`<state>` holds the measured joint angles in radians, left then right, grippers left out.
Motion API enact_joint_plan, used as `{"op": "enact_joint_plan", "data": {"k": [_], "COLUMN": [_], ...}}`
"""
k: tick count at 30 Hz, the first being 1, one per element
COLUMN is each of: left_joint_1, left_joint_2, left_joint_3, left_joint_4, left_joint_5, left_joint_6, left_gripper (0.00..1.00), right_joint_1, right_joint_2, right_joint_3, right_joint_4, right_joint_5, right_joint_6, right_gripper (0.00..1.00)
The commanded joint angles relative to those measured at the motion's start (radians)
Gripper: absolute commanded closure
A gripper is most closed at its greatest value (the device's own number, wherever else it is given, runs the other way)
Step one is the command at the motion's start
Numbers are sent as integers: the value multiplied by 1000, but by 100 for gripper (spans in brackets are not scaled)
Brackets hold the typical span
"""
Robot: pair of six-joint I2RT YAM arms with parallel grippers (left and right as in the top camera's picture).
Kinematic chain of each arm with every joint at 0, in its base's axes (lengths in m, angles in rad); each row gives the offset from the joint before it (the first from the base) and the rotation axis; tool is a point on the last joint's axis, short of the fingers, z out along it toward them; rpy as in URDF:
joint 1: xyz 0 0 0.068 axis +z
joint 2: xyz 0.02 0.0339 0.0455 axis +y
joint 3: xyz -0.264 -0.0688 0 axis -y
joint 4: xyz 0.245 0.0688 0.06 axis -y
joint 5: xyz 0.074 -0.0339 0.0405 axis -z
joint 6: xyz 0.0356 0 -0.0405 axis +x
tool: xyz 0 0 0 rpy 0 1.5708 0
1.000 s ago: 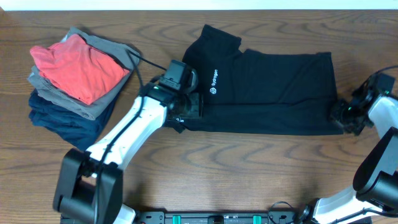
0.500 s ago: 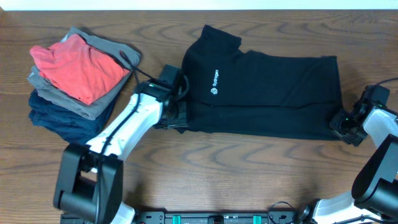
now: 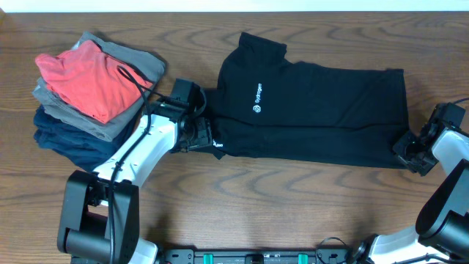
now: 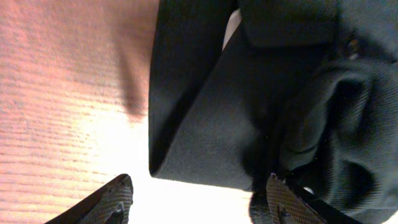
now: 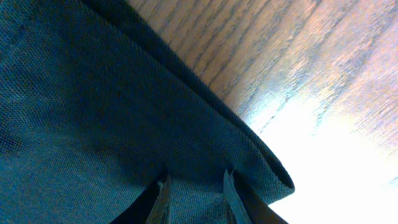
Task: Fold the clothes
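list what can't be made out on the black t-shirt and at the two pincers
- Overhead: part of the shirt's left edge is hidden beneath the left pincer.
- Right wrist: the right pincer is mostly cut off by the bottom edge.

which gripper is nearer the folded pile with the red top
Left. The left gripper sits at the black T-shirt's left edge, just right of the folded pile; the right gripper is at the shirt's far right corner.
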<state>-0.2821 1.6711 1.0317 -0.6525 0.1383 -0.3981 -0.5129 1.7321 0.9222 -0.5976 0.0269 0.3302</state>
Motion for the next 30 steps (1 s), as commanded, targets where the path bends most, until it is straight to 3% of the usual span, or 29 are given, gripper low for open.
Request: {"op": "enact_joint_plan", "data": {"k": [1, 4, 10, 11, 14, 21, 30], "left_joint_1": [12, 18, 17, 18, 18, 71, 175], "left_joint_2": [10, 23, 76, 84, 88, 71, 14], "left_joint_3": [-17, -28, -79, -82, -82, -81, -80], "left_joint_4": [8, 25, 89, 90, 91, 30, -39], "left_joint_5": [-13, -16, -16, -16, -18, -177, -119], "left_joint_6": [-33, -37, -49, -48, -40, -41, -14], "left_gripper": [30, 31, 43, 50, 94, 94, 94], "right_joint_1": [-18, -18, -18, -18, -18, -18, -18], "right_joint_2": [42, 42, 42, 42, 42, 42, 42], "right_joint_3": [-48, -48, -48, -48, -48, -48, -48], "right_joint_4": [-8, -9, -8, -8, -8, -17, -39], "right_joint_5": [69, 69, 51, 51, 51, 60, 138], "right_joint_6": [17, 17, 17, 17, 17, 17, 51], "right_gripper": [72, 72, 72, 72, 72, 73, 74]}}
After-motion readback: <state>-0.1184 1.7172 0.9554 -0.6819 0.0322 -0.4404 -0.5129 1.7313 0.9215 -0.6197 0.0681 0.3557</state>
